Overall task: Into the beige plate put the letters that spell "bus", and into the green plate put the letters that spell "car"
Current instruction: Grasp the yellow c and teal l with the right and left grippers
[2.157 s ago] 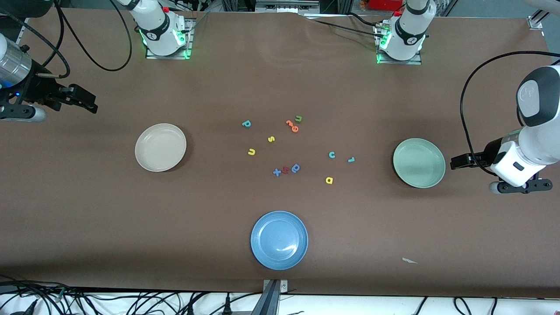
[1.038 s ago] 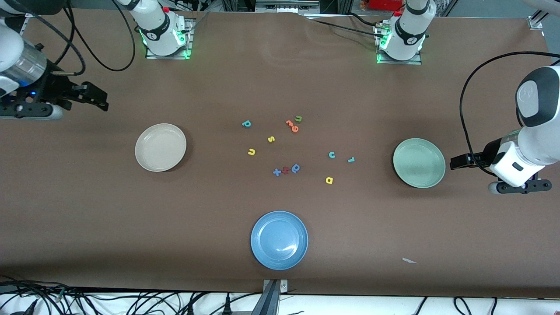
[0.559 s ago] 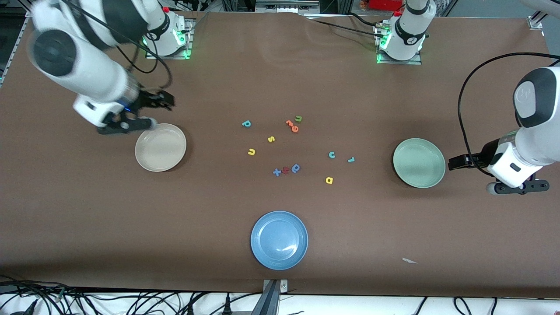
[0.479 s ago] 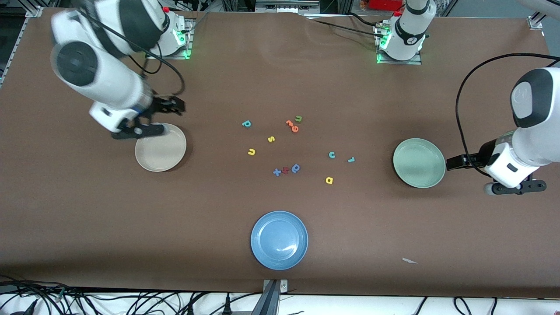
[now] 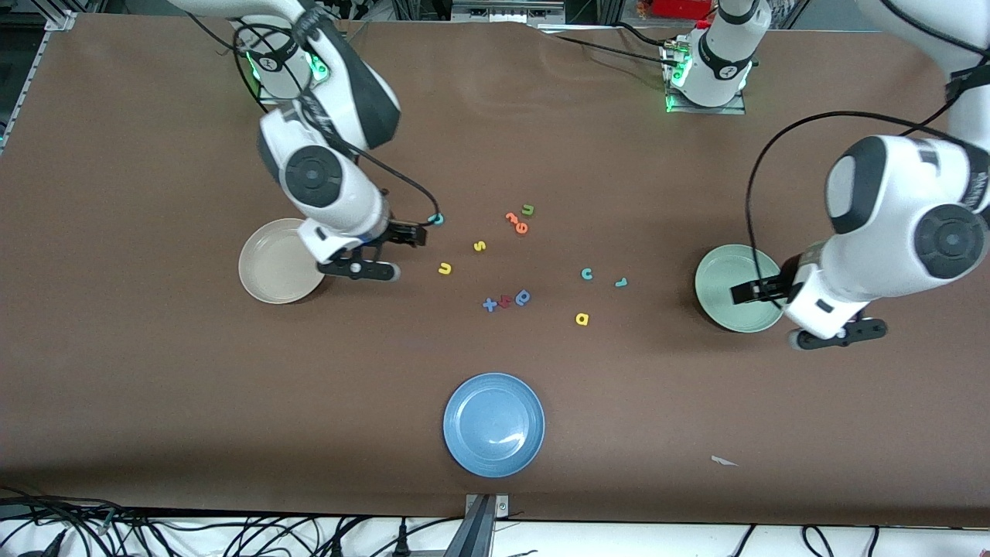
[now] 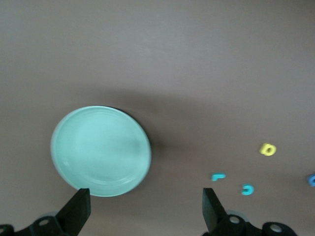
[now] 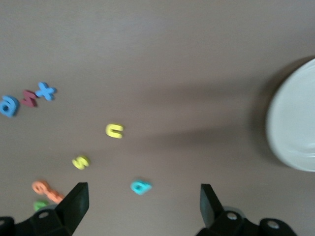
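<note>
Front view: the right gripper (image 5: 418,234) hangs open and empty in the left-centre of the frame, between the beige plate (image 5: 271,267) and the teal b (image 5: 437,220), touching neither. The left gripper (image 5: 744,292), also wide open and empty, is at the right of the frame over the green plate (image 5: 723,272). The yellow u (image 5: 445,268) and yellow s (image 5: 479,246) lie mid-frame; the teal c (image 5: 587,273), teal r (image 5: 620,282) and yellow a (image 5: 582,318) lie right of centre.

Left wrist view: spread fingers (image 6: 78,209) frame the plate and bare table.

Right wrist view: parted fingers (image 7: 76,200) stand above the b.

Half a second ago both grippers were nearer the frame's edges; both have swung inward. The letters are unmoved.
</note>
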You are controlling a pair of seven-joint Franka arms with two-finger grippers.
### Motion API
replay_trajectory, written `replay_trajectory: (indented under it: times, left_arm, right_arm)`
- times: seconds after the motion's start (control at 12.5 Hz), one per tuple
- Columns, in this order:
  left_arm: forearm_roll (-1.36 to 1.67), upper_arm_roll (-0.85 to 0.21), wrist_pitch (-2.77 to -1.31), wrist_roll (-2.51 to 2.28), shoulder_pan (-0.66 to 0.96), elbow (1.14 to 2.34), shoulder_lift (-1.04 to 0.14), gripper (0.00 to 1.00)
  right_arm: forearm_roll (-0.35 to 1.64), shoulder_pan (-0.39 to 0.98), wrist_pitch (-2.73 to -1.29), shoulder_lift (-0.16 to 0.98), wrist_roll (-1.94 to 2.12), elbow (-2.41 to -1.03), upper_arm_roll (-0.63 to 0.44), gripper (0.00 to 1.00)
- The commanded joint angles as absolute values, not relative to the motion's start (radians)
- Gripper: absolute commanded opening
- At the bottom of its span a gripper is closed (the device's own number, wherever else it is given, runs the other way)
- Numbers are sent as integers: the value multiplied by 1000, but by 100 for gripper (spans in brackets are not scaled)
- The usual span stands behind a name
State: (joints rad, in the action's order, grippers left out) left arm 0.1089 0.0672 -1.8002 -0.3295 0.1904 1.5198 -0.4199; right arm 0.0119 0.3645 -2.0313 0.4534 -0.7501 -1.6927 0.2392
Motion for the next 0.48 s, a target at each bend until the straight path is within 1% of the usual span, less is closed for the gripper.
replay_trajectory:
  times: [0.0, 0.08, 0.16, 0.4]
  left_arm:
    - [268, 78, -1859, -373, 212, 1532, -463, 100]
    - [268, 80, -1867, -396, 247, 1545, -480, 99]
    - [258, 80, -1899, -423, 271, 1567, -495, 99]
    - [238, 80, -2063, -468, 334, 1704, -497, 99]
  right_arm:
    - [-20, 414, -2156, 558, -879, -1675, 232, 92]
    - [-58, 443, -2178, 586, -920, -1675, 230, 84]
    - [-114, 465, -2200, 615, -964, -1675, 229, 80]
    - [-273, 489, -2295, 704, -1107, -1675, 229, 73]
